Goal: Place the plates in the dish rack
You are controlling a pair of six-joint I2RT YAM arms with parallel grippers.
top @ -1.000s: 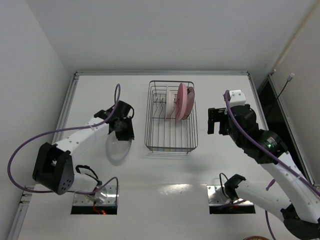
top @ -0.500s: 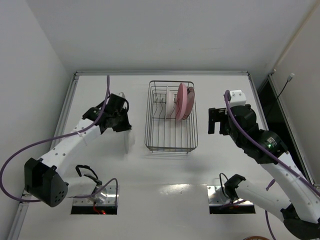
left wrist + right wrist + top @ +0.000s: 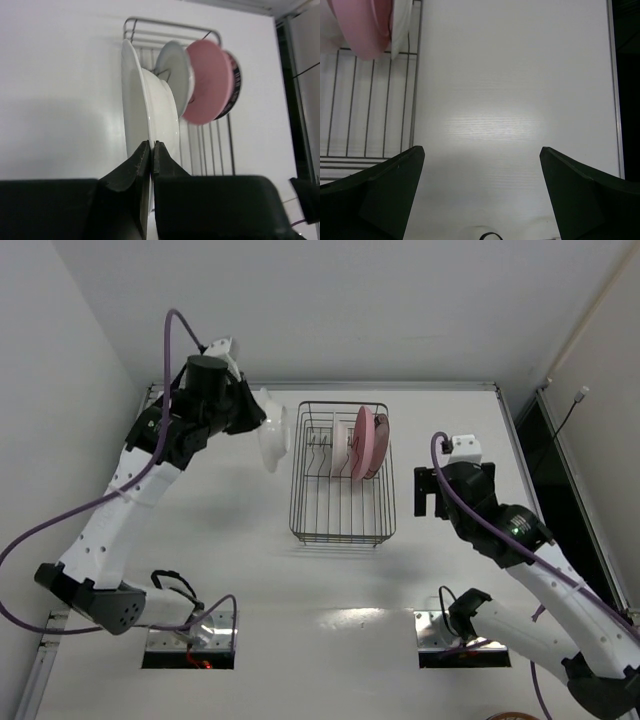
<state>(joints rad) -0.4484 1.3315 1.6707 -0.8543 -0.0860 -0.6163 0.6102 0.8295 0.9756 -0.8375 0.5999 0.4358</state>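
My left gripper (image 3: pixel 256 416) is shut on the rim of a whitish translucent plate (image 3: pixel 273 433) and holds it on edge, in the air, at the far left corner of the dark wire dish rack (image 3: pixel 342 530). In the left wrist view the jaws (image 3: pixel 151 146) pinch that plate (image 3: pixel 145 102). In the rack stand another whitish plate (image 3: pixel 343 448), the pink plate (image 3: pixel 363 440) and the dark-rimmed plate (image 3: pixel 381 445); they also show in the left wrist view (image 3: pixel 176 61), (image 3: pixel 207 80), (image 3: pixel 235 82). My right gripper (image 3: pixel 428 490) is open and empty, right of the rack (image 3: pixel 482 160).
The right wrist view shows the rack's right wall (image 3: pixel 415 75), the pink plate (image 3: pixel 360 25) and bare white table (image 3: pixel 520 100). A raised table edge (image 3: pixel 320 386) runs along the back, and a dark gap (image 3: pixel 535 440) along the right side.
My left arm has lifted the whitish plate off the table left of the rack, turned it on edge and carried it up and back to the rack's far left corner. The right arm lowered slightly.
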